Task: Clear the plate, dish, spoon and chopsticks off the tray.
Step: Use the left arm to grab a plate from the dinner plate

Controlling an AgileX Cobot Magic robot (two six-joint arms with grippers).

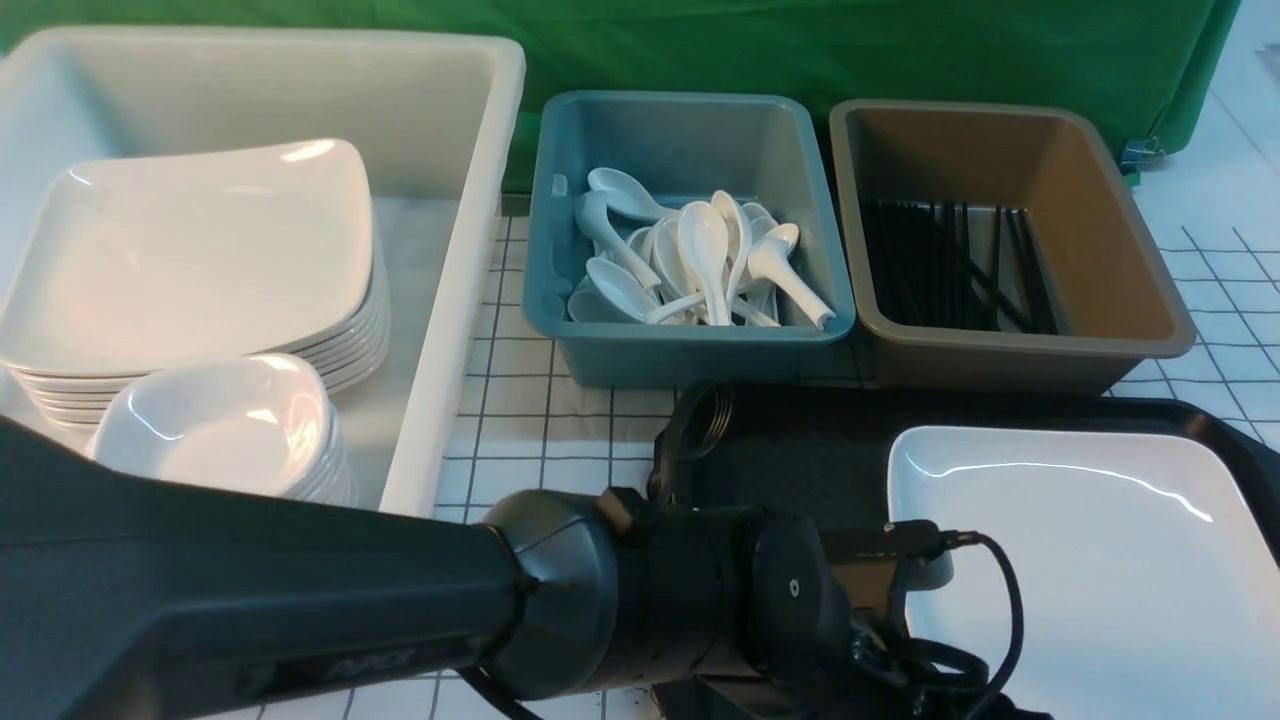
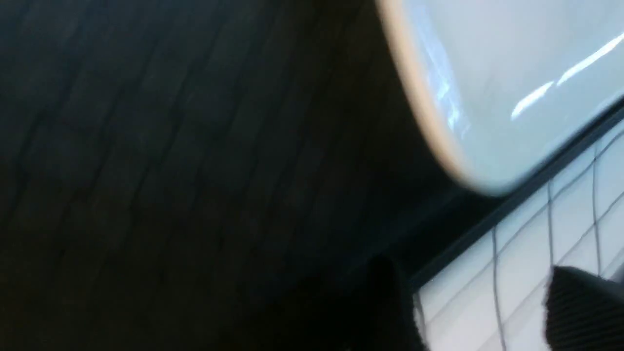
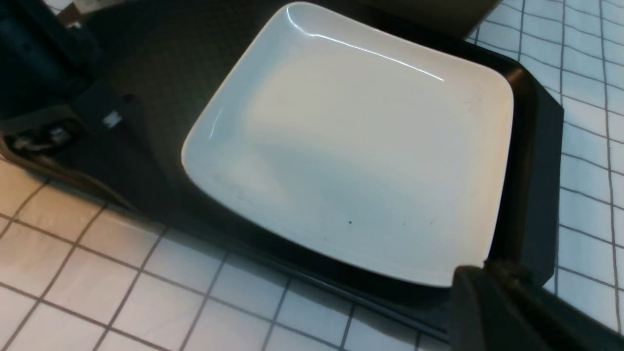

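Seen from the front, the left arm [image 1: 250,590] reaches in low from the left, and its wrist sits over the bare left part of the black tray [image 1: 800,450]. The hand itself is hidden below the wrist. Both wrist views show the left hand [image 2: 482,312]. Its fingertips [image 2: 580,307] stand wide apart with nothing between them, one against the dark tray and the other over the gridded table [image 2: 521,253], with the tray's rim running between.

The right arm is out of the front view. Its own camera shows the right hand [image 3: 492,312] as a dark tip, closed on nothing, just by a corner of the plate [image 3: 351,146] at the tray's rim.

The plate lies flat on the right part of the tray, with its edges close inside the rim and one corner tucked near the tray's cut corner. The open room is the bare tray to the plate's left and the strip of table between the tray and the white tub [image 1: 440,300].

The tub, on the left, holds a stack of large plates [image 1: 190,260] and, nearer, a stack of small dishes [image 1: 220,425]. Behind the tray, the blue bin [image 1: 690,350] holds a heap of white soup spoons [image 1: 700,250]. The brown bin [image 1: 1120,250], to the right of the blue bin, holds black chopsticks [image 1: 940,265] lying lengthwise.
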